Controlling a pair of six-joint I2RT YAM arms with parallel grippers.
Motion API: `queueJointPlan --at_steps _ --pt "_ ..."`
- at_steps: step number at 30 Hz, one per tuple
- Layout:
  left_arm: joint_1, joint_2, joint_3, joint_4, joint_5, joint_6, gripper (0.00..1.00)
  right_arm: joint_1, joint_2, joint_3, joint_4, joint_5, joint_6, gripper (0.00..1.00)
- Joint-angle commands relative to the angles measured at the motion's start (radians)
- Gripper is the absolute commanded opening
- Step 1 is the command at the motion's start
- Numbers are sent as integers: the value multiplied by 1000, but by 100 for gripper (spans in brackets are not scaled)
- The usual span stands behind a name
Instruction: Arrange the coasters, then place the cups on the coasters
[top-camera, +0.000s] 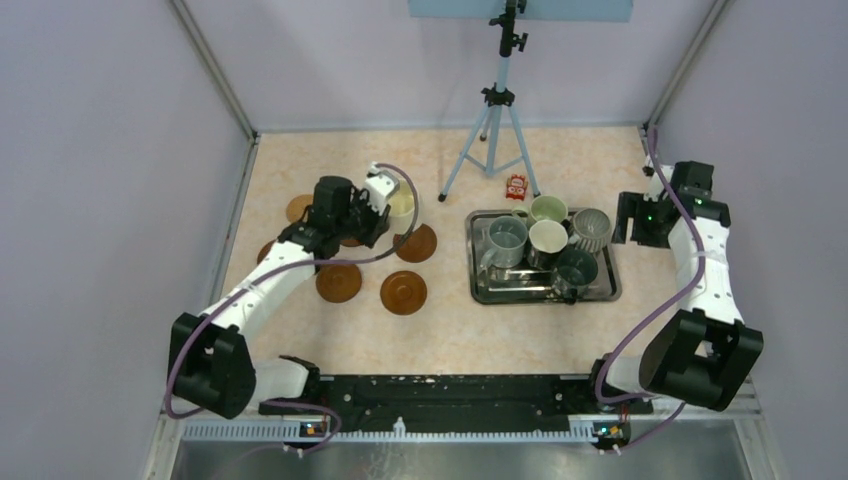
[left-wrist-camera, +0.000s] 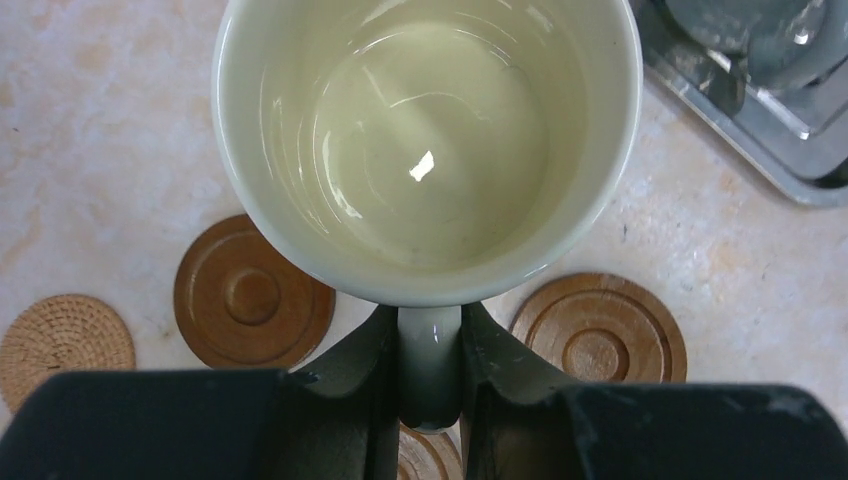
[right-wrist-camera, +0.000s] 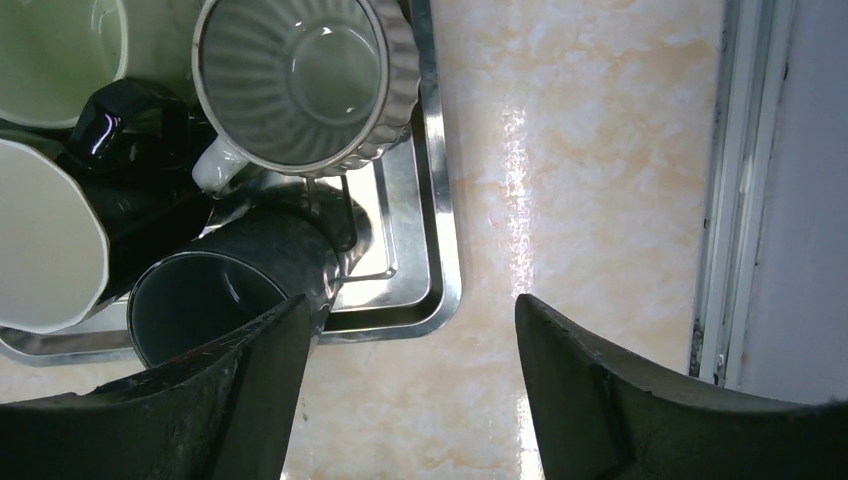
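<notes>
My left gripper (top-camera: 390, 210) is shut on the handle of the large cream cup (top-camera: 402, 207), which hangs upright above the table. In the left wrist view the gripper (left-wrist-camera: 430, 370) pinches that handle below the cup's (left-wrist-camera: 428, 140) wide mouth. Brown coasters (top-camera: 415, 243) (top-camera: 403, 292) (top-camera: 338, 282) lie around it. Two coasters (left-wrist-camera: 252, 293) (left-wrist-camera: 598, 330) flank the cup, and a third one (left-wrist-camera: 430, 462) peeks out under the handle. My right gripper (top-camera: 628, 218) (right-wrist-camera: 412, 305) is open over bare table, just right of the tray. The tray holds the pale green (top-camera: 548, 208), ribbed grey (right-wrist-camera: 300, 80) and dark teal (right-wrist-camera: 200, 300) cups.
The steel tray (top-camera: 610, 285) also carries a white cup (top-camera: 547, 238) and a grey-blue cup (top-camera: 506, 235). A tripod (top-camera: 497, 120) stands at the back, with a small red object (top-camera: 516, 186) by its foot. A woven round mat (left-wrist-camera: 65, 340) lies at the left. Walls enclose the table.
</notes>
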Motion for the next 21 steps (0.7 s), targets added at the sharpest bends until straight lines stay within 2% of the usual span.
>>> queueJointPlan --at_steps 1,8,21 --pt "-8 -79 -96 329 33 89 0 -6 23 59 -11 -9 -3 74" --pt "-13 -30 -155 368 156 100 0 -6 42 60 -30 2 -20 74" --pt "-18 81 -202 450 137 177 0 -5 34 57 -60 18 -20 74"
